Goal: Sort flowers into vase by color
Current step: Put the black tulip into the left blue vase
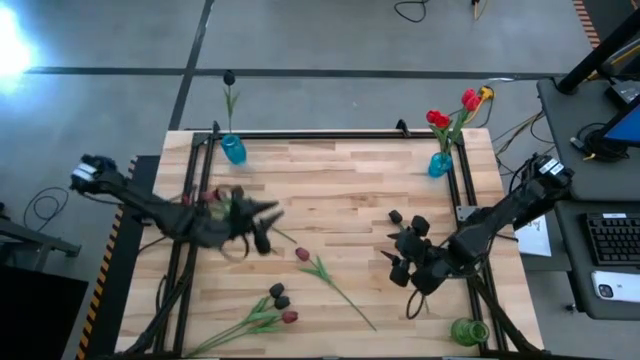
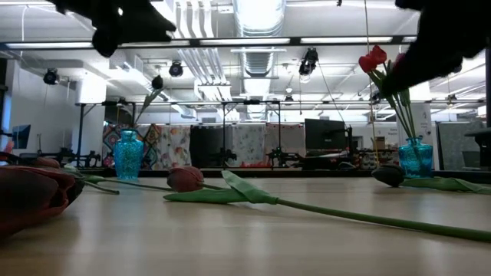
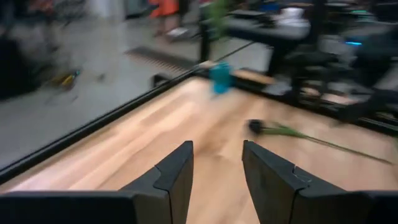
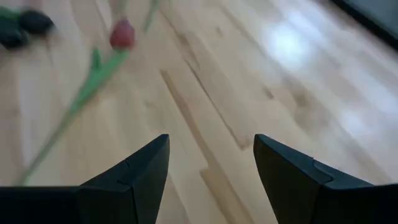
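The wooden desk (image 1: 340, 190) is the biggest thing here. Two dark arms reach in over it from the sides.

The left arm stretches high from the left edge toward the middle. Its left end effector (image 1: 268, 226) is above the desk with its two fingers partly apart, and there is nothing between them. In the left wrist view only bare wood shows in the gap of this end effector (image 3: 217, 163).

The right arm bends in from the right edge. The right end effector (image 1: 400, 262) is above the right half of the desk. Its fingers are partly apart and hold nothing, and the right wrist view shows bare wood between them (image 4: 211, 163).

A blue vase (image 1: 233, 149) stands at the back left with one dark flower (image 1: 229, 78) in it. Another blue vase (image 1: 440, 164) stands at the back right with red flowers (image 1: 440, 119) in it. A green vase (image 1: 468, 331) sits at the front right corner.

More flowers lie flat on the desk. One red tulip (image 1: 303, 255) lies near the middle, and its long green stem runs toward the front. A small bunch of dark and red tulips (image 1: 279, 300) lies near the front left.
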`<state>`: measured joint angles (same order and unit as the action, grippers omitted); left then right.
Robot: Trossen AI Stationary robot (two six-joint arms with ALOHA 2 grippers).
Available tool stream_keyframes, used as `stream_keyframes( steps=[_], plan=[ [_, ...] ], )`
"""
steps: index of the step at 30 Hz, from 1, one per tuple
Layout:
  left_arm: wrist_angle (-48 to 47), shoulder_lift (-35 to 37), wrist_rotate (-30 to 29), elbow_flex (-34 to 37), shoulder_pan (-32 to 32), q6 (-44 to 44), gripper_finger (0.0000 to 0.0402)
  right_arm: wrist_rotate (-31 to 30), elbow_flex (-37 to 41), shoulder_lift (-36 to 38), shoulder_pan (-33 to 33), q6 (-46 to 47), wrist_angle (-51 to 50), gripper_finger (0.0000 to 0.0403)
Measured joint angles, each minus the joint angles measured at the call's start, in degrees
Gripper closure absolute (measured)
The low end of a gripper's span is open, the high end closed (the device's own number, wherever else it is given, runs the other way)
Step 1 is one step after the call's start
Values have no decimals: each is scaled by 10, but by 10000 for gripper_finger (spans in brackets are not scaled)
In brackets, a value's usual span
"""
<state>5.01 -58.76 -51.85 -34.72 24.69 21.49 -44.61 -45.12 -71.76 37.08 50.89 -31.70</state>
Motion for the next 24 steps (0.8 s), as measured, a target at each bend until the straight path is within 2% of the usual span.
stream_keyframes(
  steps=[3, 5, 8, 12, 14, 18, 24],
  plan=[
    [85, -38, -15, 9, 53, -60, 279, 5, -16, -42, -6, 62, -48, 177],
    [129, -53, -15, 7, 69, -118, 279, 17, -39, -66, -8, 120, -113, 177],
    [140, -66, -16, -15, 80, -148, 279, 66, -83, -107, -7, 183, -207, 177],
    [113, -81, -16, -35, 84, -164, 279, 141, -140, -150, -6, 231, -286, 177],
    [104, -89, -16, -42, 83, -166, 279, 165, -154, -167, -6, 240, -304, 177],
    [100, -101, -18, -50, 81, -178, 279, 168, -164, -186, -6, 265, -306, 177],
    [100, -116, -59, -75, 81, -238, 279, 190, -126, -188, -4, 318, -306, 177]
  ],
)
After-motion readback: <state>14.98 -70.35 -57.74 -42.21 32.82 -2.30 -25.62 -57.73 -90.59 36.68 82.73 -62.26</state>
